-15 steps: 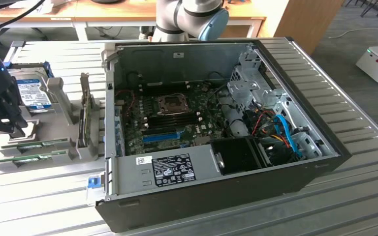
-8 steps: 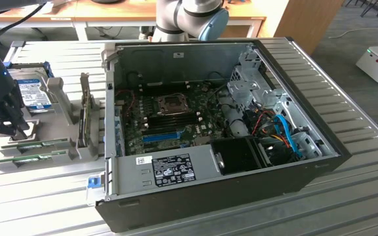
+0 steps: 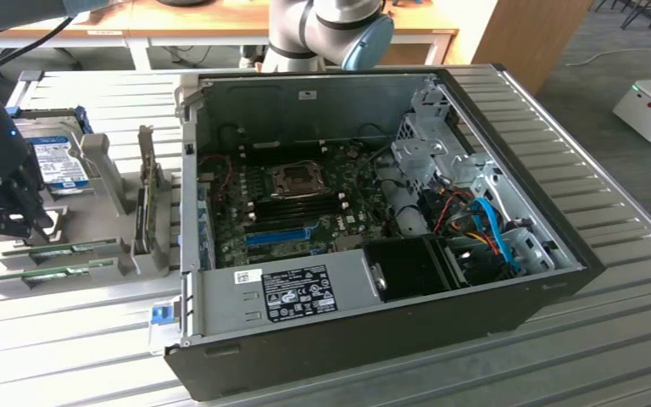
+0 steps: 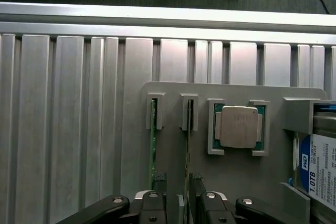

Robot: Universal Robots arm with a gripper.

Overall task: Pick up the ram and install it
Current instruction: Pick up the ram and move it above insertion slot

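On the table [image 3: 597, 339], at the exterior view's left, your claw [image 3: 14, 227] hangs low over a gray holder [image 3: 99, 254]. Its fingers [image 4: 156, 208] are apart and they hold nothing. You can see two thin green sticks standing on edge in the holder, side by side. In the wrist view, the ram [image 4: 188, 140] is the stick closer to the square silver chip [image 4: 239, 126], and its near end runs in between your two fingers. You cannot tell if a finger touches it. The other green stick [image 4: 153, 140] sits just beside it and lines up with one finger. A hard drive [image 3: 57, 161] with a blue label stands at the far end of the holder. The open computer case [image 3: 359, 373] lies in the middle of the table, well apart from your claw. Inside it you can see the green board with a blue slot [image 3: 277, 236].
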